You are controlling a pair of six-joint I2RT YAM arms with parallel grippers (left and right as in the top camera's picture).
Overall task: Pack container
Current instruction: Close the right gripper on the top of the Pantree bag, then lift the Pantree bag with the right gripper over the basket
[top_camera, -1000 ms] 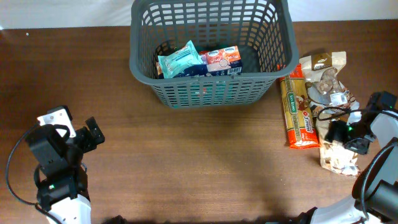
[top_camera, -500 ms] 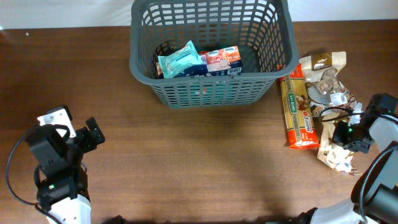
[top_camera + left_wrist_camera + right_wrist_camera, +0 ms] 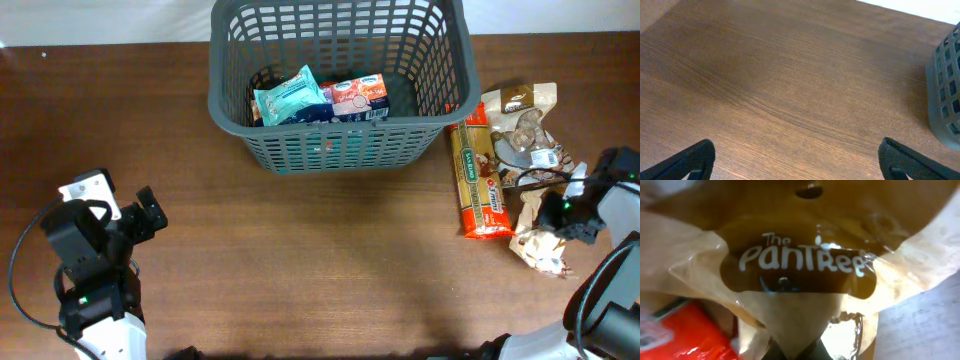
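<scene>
The container (image 3: pixel 340 80), a dark grey lattice basket, stands at the table's far middle and holds a teal packet (image 3: pixel 290 95) and a red-and-white packet (image 3: pixel 357 97). My right gripper (image 3: pixel 549 214) is at the right edge, shut on a crumpled beige bag (image 3: pixel 541 250). In the right wrist view this beige bag (image 3: pixel 800 262) reads "The Pantree", and the right gripper (image 3: pixel 796 351) pinches its lower fold. My left gripper (image 3: pixel 141 222) hovers open at the near left, with bare wood between the fingers (image 3: pixel 695 159) in the left wrist view.
A long yellow-orange pasta packet (image 3: pixel 479 180) lies right of the basket, its red end (image 3: pixel 675 330) beside the held bag. A second beige bag of nuts (image 3: pixel 522 125) lies behind it. The basket's corner (image 3: pixel 946 90) shows at the right of the left wrist view.
My right gripper has closed on the beige bag, which has crumpled and lifted slightly at its near end. The left arm has not moved.
</scene>
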